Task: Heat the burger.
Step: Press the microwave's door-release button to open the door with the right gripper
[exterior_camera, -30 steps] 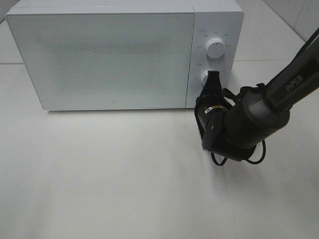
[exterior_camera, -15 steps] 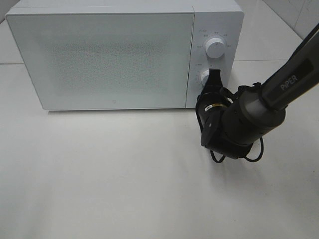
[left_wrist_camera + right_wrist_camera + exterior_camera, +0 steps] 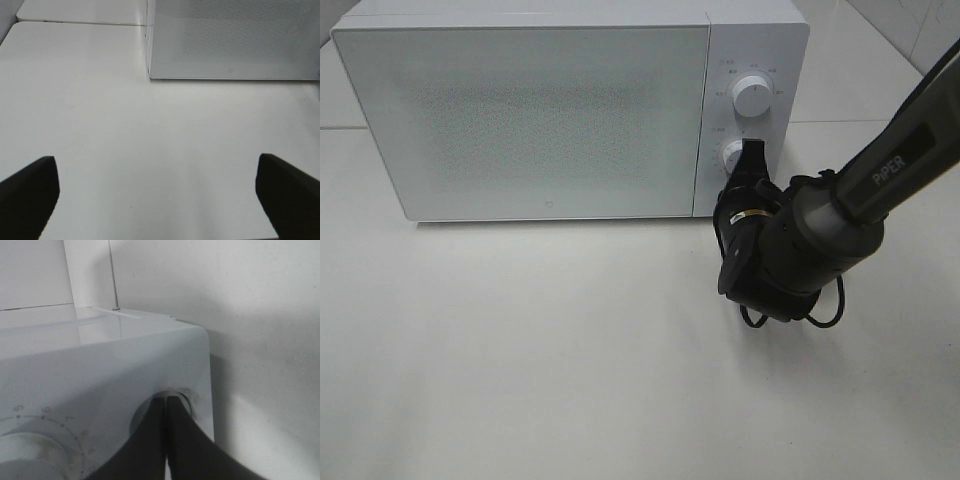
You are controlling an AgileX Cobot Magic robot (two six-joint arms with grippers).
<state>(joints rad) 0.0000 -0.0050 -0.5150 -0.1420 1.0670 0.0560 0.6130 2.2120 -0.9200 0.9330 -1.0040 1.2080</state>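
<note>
From the high camera, a white microwave oven (image 3: 550, 110) stands at the back of the white counter (image 3: 570, 350) with its speckled door (image 3: 520, 110) shut. Two white knobs sit one above the other on the control panel beside the door: the upper knob (image 3: 752, 96) is in plain sight, and the lower knob (image 3: 730, 155) is partly covered. The black right arm (image 3: 880, 180) reaches in from the right edge, and the right tool (image 3: 752, 160) points at the lower knob with its tips at the knob's right side.

In the left wrist view, the left tool (image 3: 155, 159) hangs released above bare counter (image 3: 100, 125), its two dark fingers (image 3: 30, 190) spread wide with nothing between them. The microwave oven (image 3: 230, 40) stands well ahead of it, showing a front corner.

In the right wrist view, the right tool (image 3: 166, 405) is clenched, its fingers (image 3: 150, 440) pressed together with no gap. Their tips meet against the round lower knob (image 3: 187, 399), though real contact is hard to judge. The upper knob (image 3: 25, 452), ringed with tick marks, shows at the frame's edge.

The burger shows in no view (the oven's door is opaque), so I cannot tell where it is.
</note>
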